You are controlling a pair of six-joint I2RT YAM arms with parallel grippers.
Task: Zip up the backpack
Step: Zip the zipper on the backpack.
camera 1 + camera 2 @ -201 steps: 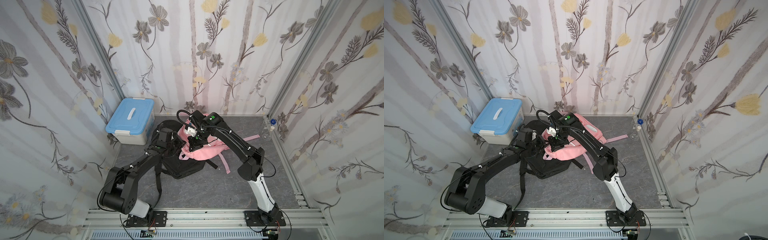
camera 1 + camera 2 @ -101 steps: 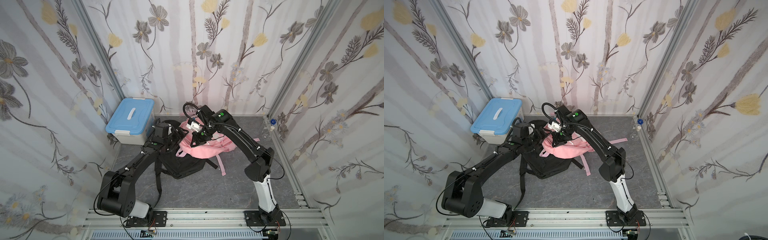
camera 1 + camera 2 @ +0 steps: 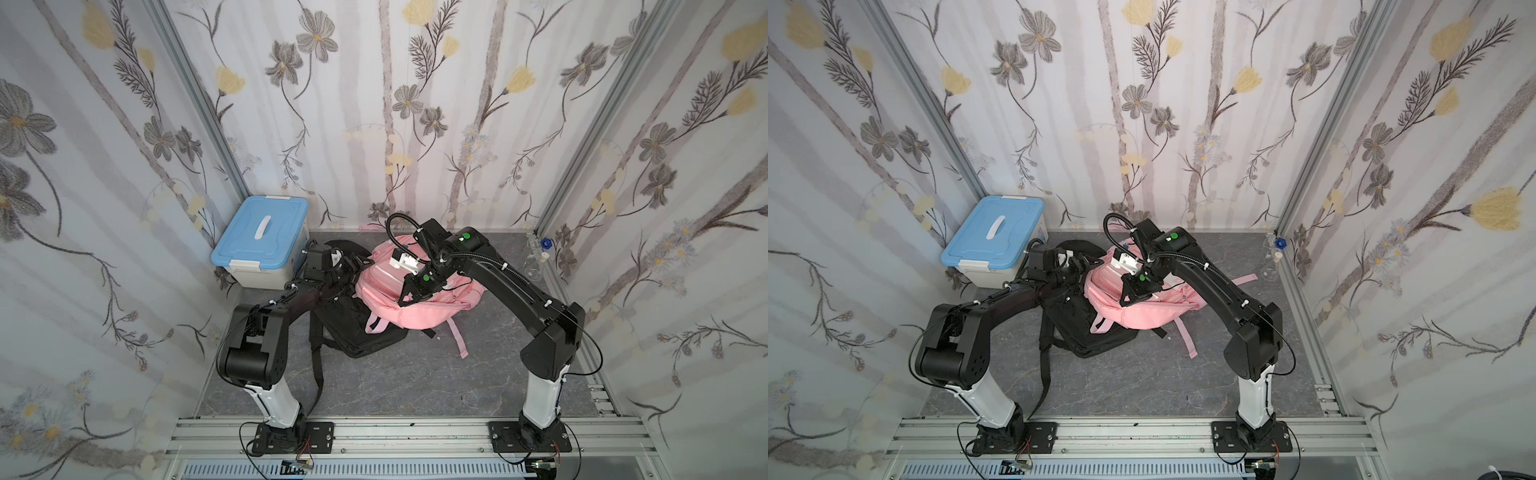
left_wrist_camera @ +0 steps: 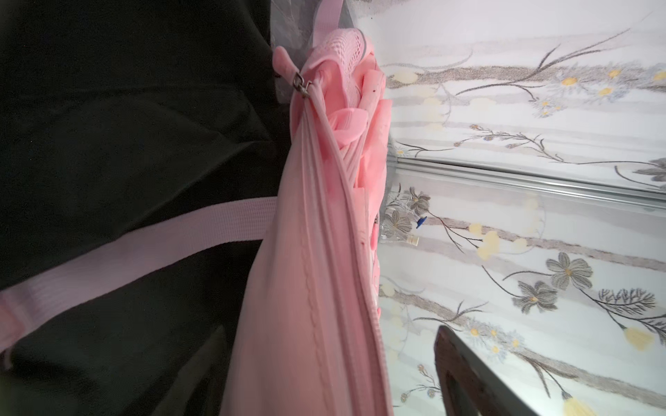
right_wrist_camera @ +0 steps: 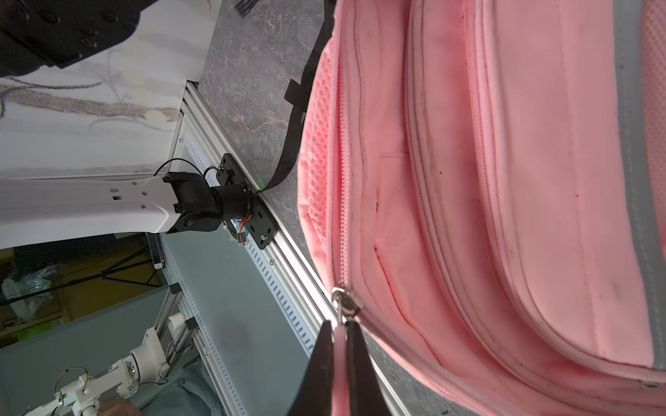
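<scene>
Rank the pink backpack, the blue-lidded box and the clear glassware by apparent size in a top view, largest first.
1. pink backpack
2. blue-lidded box, nearly the backpack's spread, so the order of these two is unsure
3. clear glassware, by far the smallest

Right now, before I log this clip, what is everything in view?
pink backpack: one, pink, mid table, partly on the black backpack.
black backpack: one, black, underneath, straps trailing toward the rail.
storage box: one, white, blue lid, far left corner.
glassware: few pieces, clear, far right corner.
zipper pull: one, pink tab, in the right tool.
table: one, grey marbled.
left tool: one, black, open beside the pink backpack.
right tool: one, black, shut on the zipper pull.
</scene>
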